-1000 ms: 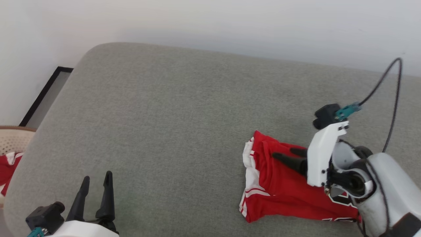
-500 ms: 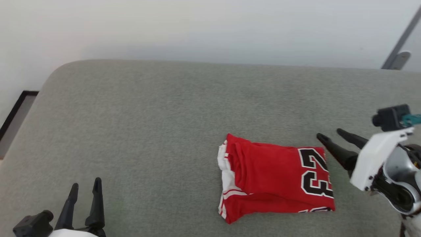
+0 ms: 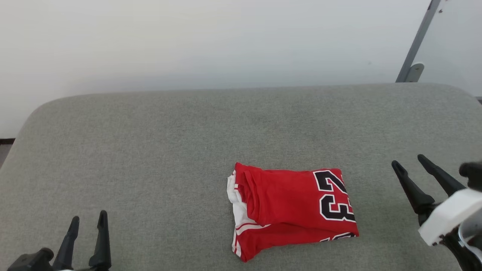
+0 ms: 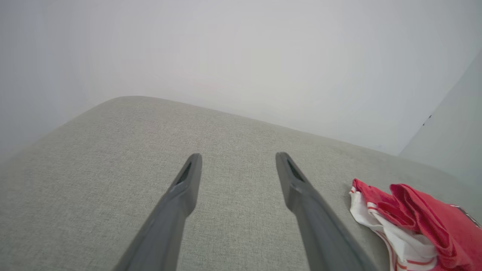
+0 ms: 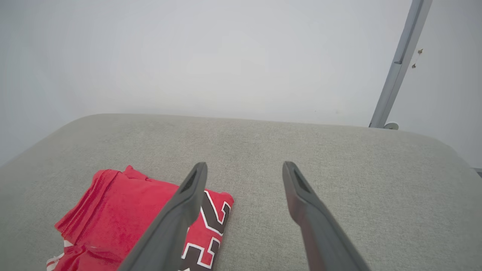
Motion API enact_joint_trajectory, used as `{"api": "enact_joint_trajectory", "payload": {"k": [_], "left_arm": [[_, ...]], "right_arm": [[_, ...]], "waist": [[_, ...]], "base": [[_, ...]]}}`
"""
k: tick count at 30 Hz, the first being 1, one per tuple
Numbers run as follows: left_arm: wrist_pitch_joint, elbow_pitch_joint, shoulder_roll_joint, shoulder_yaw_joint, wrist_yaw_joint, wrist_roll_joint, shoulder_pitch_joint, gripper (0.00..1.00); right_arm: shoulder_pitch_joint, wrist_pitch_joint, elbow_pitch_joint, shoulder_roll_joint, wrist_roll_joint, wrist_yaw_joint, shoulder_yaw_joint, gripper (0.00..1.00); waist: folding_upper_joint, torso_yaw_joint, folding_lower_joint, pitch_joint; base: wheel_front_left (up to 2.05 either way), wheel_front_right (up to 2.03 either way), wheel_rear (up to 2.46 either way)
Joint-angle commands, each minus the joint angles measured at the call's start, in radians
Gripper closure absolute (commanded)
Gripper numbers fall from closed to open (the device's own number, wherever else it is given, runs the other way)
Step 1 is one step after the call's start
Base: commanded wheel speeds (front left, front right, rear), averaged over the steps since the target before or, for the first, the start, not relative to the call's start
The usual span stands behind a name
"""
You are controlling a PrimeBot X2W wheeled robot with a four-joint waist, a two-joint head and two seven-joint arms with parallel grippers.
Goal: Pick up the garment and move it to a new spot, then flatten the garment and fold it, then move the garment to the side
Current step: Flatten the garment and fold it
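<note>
Folded garment (image 3: 290, 205) sits on the grey cushion (image 3: 169, 150), near its front edge, a bit right of center, "23" up. Left end effector (image 3: 89, 216) hovers over the cushion's front-left corner, fingers spread, empty. Right end effector (image 3: 408, 160) is over its front-right side, spread too.

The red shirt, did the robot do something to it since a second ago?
The right gripper pulled away to the right. A second ago its fingers lay on the garment; now they hang open beside it, not touching. The head camera turned too, so the picture shifted. The garment stayed folded on the grey cushion, and the left gripper stayed open.
</note>
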Motion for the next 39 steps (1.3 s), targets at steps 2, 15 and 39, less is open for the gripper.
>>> {"api": "enact_joint_trajectory", "payload": {"k": [2, 15, 39], "left_arm": [[-0.005, -0.005, 0.01, 0.01, -0.003, 0.019, 0.018, 0.0], [-0.005, 0.001, 0.043, 0.002, -0.003, 0.101, 0.039, 0.0], [-0.005, 0.032, 0.072, -0.037, -0.003, 0.092, 0.022, 0.0]], "right_arm": [[0.027, -0.075, 0.02, 0.0, -0.019, 0.0, -0.002, 0.0], [0.109, -0.288, 0.138, 0.028, -0.081, 0.0, -0.036, 0.0], [0.27, -0.328, 0.055, 0.186, -0.209, 0.0, -0.196, 0.0]], "waist": [[0.0, -0.01, 0.0, -0.013], [0.0, -0.014, 0.0, -0.049], [0.0, 0.03, 0.0, -0.061]], "base": [[0.0, 0.0, 0.0], [0.0, 0.0, 0.0], [0.0, 0.0, 0.0]]}}
